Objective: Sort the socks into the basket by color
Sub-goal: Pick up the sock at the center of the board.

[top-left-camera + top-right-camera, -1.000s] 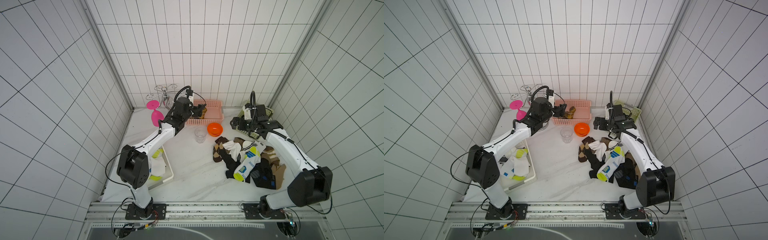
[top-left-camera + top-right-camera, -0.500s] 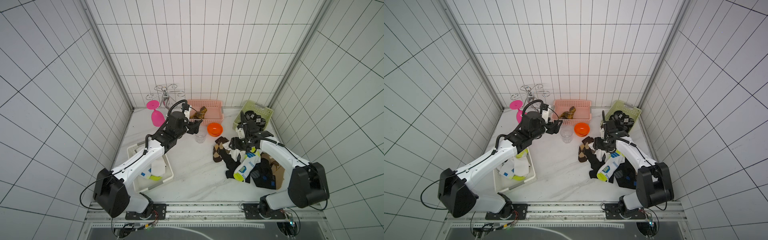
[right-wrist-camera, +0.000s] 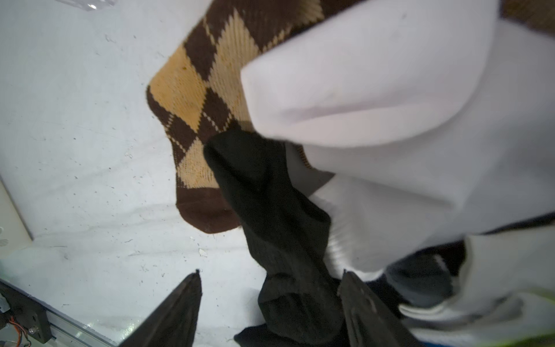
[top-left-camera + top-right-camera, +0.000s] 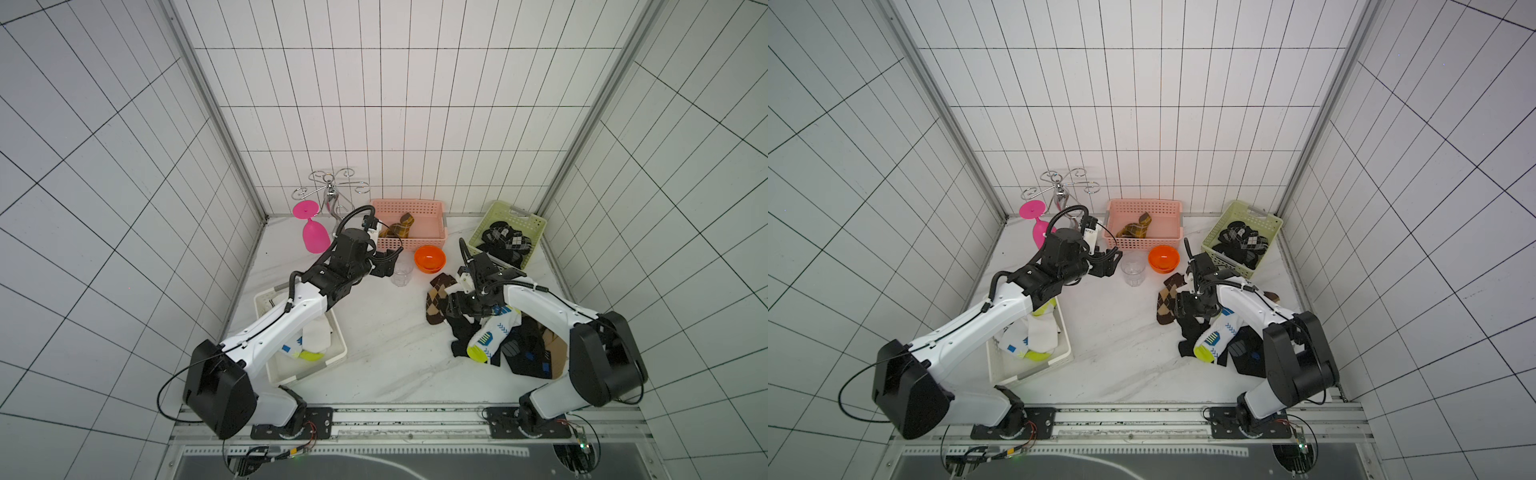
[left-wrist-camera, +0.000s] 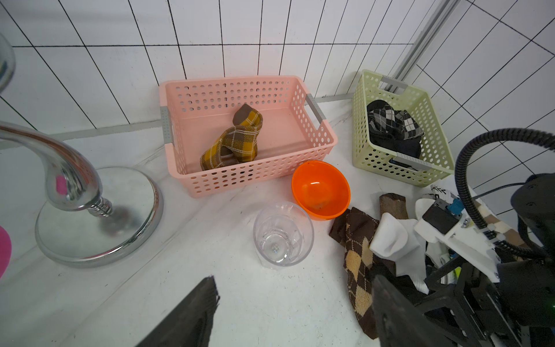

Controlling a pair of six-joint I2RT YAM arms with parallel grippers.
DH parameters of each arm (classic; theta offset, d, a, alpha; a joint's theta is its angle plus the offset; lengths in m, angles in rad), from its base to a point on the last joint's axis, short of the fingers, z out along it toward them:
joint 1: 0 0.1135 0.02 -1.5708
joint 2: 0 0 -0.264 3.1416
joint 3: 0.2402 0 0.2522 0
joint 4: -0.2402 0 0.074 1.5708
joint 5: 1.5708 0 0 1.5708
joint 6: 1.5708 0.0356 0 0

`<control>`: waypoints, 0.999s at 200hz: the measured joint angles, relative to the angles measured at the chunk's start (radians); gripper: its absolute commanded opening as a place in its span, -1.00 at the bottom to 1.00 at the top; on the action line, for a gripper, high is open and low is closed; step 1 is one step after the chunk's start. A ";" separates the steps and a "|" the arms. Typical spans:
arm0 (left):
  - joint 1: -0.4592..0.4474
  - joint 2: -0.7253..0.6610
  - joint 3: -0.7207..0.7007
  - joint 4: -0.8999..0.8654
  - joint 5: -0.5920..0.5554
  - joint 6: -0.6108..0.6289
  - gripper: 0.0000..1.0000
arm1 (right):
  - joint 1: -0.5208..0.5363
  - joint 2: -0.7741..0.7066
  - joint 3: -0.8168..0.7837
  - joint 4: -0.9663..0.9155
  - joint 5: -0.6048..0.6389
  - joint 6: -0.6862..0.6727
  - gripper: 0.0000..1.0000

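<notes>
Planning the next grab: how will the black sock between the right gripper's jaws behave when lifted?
The black sock looks limp and creased, so it will probably droop from the pinch. One end lies on the brown argyle sock and touches the white sock, so lifting may tug those along.

**Op:** I'm logging the layout off my left claw (image 5: 294,285). What do I have?

**Obs:** Cup (image 5: 283,237) just ahead of it, bowl (image 5: 320,189) just beyond the cup. Wall basket (image 5: 249,180) past it toward the back wall, lone sock (image 5: 237,141) inside. Tray (image 4: 311,370) behind it, under the arm, holding tray socks (image 4: 316,338).

**Op:** And my right claw (image 4: 455,309)?

**Obs:** Down on the sock pile (image 4: 490,338), loose sock (image 3: 285,225) between its fingers. Corner basket (image 4: 534,245) behind it, basket socks (image 4: 505,241) inside.
</notes>
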 measured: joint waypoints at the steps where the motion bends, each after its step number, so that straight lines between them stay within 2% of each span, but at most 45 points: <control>1: 0.000 -0.001 -0.001 0.000 0.000 -0.001 0.60 | 0.000 0.000 -0.002 0.000 0.000 0.000 0.45; 26: 0.000 -0.030 -0.026 -0.013 0.007 -0.038 0.58 | 0.000 0.003 -0.030 -0.009 0.000 -0.008 0.34; 43: -0.002 -0.051 -0.037 -0.016 0.008 -0.058 0.57 | 0.000 0.007 -0.039 -0.011 0.008 -0.018 -0.22; 54: -0.002 -0.063 -0.040 -0.021 0.008 -0.070 0.57 | 0.000 0.012 -0.040 -0.014 0.008 -0.024 -0.47; 67: -0.003 -0.076 -0.048 -0.020 0.009 -0.079 0.57 | 0.000 0.024 -0.040 -0.011 0.008 -0.031 -0.86; 75: -0.003 -0.083 -0.057 -0.018 0.010 -0.081 0.56 | 0.000 0.035 -0.040 -0.012 0.008 -0.030 -0.99; 131: -0.001 -0.090 -0.059 -0.037 0.039 -0.071 0.55 | 0.000 0.048 -0.037 -0.019 0.013 -0.055 -1.00; 175: -0.003 -0.163 -0.070 -0.039 0.041 -0.070 0.55 | -0.025 -0.100 -0.037 0.009 -0.046 -0.084 -1.00; 200: -0.013 -0.170 -0.075 -0.039 0.042 -0.071 0.54 | -0.065 -0.126 -0.031 0.031 -0.079 -0.091 -1.00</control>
